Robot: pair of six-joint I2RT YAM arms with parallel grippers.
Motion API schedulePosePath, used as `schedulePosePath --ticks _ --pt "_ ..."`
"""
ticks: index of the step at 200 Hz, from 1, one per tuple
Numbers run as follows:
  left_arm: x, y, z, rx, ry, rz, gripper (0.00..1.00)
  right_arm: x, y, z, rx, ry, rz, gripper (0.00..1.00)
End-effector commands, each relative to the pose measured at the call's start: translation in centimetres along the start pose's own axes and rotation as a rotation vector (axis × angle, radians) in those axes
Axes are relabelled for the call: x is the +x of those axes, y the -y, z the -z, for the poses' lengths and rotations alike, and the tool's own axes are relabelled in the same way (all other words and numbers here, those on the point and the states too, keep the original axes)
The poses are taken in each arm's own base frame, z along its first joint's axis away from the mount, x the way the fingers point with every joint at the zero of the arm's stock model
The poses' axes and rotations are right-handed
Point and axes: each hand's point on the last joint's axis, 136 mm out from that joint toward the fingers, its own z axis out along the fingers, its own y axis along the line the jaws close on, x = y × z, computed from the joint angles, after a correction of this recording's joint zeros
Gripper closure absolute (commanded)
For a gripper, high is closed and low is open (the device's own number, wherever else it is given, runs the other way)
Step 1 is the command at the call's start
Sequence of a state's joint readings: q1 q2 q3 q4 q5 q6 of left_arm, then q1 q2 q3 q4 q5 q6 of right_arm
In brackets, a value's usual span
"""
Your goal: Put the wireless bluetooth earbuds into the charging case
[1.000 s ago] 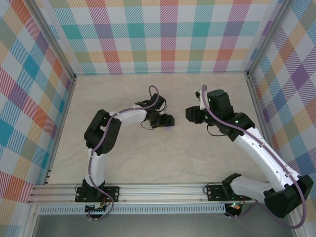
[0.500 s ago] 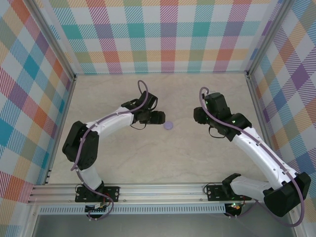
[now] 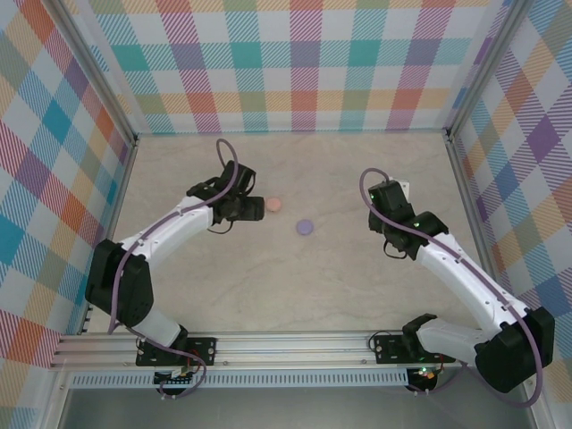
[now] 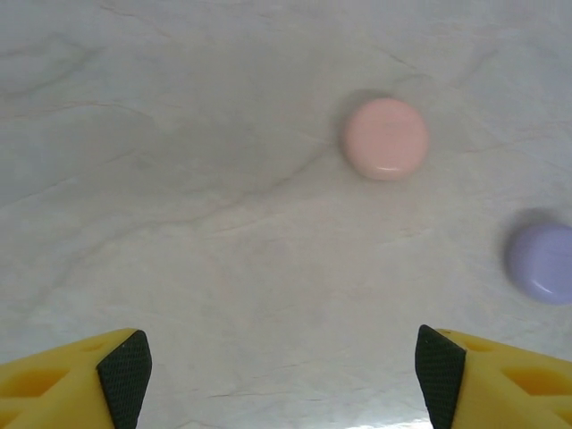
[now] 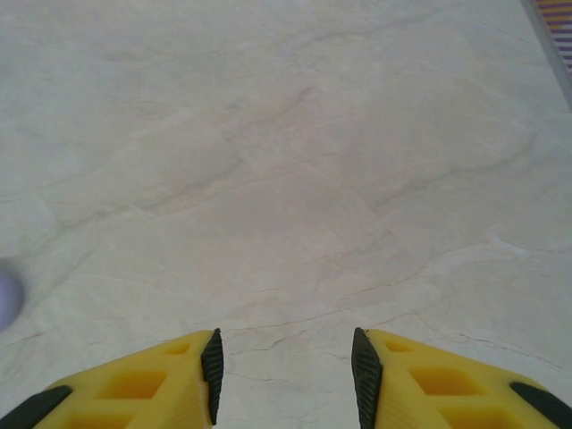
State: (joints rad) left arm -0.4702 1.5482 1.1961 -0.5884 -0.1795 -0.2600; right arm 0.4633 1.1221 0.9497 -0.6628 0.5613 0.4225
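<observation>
left gripper (image 4: 281, 375): apart, empty, facing pink disc (image 4: 386, 138) | right gripper (image 5: 284, 371): apart, empty | case (image 3: 305, 227): seemingly shut, between arms, likely reachable by either

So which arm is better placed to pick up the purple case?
Left, probably: the purple case lies nearer to its open jaws; for the right arm it sits off to the side.

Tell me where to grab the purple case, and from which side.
Take the purple case across its round edge, coming straight down from above. It lies flat and low on the table, apparently shut, so only the rim offers opposing faces. The pink disc sits apart, leaving finger room.
</observation>
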Motion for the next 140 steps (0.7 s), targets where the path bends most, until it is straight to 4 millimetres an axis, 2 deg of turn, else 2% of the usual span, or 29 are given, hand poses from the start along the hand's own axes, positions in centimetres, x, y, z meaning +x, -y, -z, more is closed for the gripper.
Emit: schedulePosePath --ticks 1,45,87,118,140 --pt "0.3 -4.3 0.7 -0.114 0.010 0.011 0.19 -0.1 2.0 -1.1 0.072 0.030 -0.061 0.54" --pt "0.2 -9.9 0.4 -0.258 0.047 0.098 0.17 0.5 5.3 -2.9 0.144 0.042 -0.150 0.43" --pt "0.0 -13.2 0.3 -0.377 0.126 0.142 0.11 1.3 7.7 -4.4 0.191 0.054 -0.175 0.35" --pt "0.0 -14.6 0.0 -0.416 0.199 0.127 0.04 1.9 8.5 -5.7 0.174 0.050 -0.190 0.27" --pt "-0.5 -14.6 -0.7 -0.385 0.277 0.096 0.02 2.5 8.3 -7.1 0.106 0.053 -0.199 0.21"
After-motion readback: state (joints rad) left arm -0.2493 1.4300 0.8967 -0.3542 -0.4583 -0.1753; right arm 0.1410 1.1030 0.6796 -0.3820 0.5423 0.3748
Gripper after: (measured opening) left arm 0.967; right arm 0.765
